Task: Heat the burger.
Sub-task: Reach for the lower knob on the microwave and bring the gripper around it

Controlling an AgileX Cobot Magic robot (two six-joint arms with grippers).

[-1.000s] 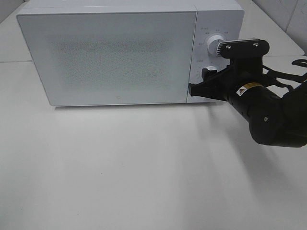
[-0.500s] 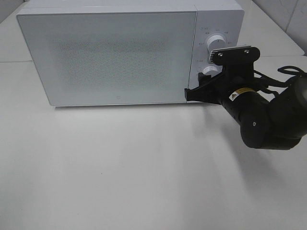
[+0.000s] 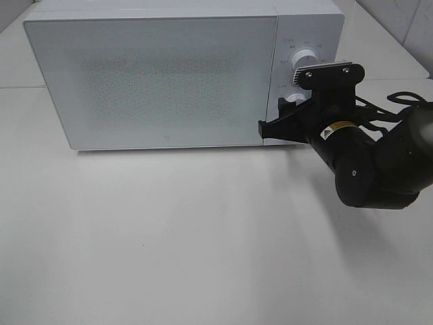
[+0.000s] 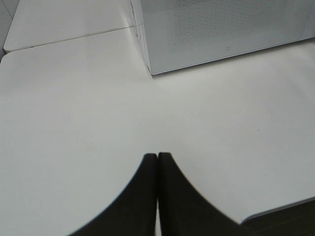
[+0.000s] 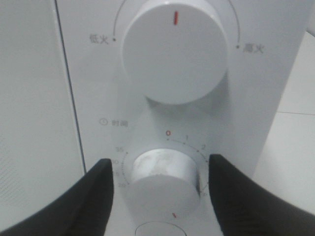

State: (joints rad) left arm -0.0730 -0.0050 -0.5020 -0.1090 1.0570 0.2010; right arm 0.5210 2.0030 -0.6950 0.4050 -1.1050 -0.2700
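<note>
The burger is hidden; the white microwave (image 3: 155, 74) has its door shut. My right gripper (image 3: 287, 112) is at the control panel. In the right wrist view it is open (image 5: 160, 187), with its black fingers (image 5: 96, 194) on either side of the lower timer knob (image 5: 162, 179), apart from it by small gaps. The knob's red mark points downward, away from the 0. The upper power knob (image 5: 174, 51) has its red mark pointing up. My left gripper (image 4: 157, 164) is shut and empty above the white table, and does not show in the exterior high view.
The microwave stands at the back of the white table (image 3: 169, 237); its front left corner shows in the left wrist view (image 4: 150, 71). A table seam (image 4: 69, 39) runs beside it. Black cables (image 3: 406, 98) trail behind the right arm.
My right arm has shifted slightly left, keeping the gripper around the lower knob. The microwave has not moved.
</note>
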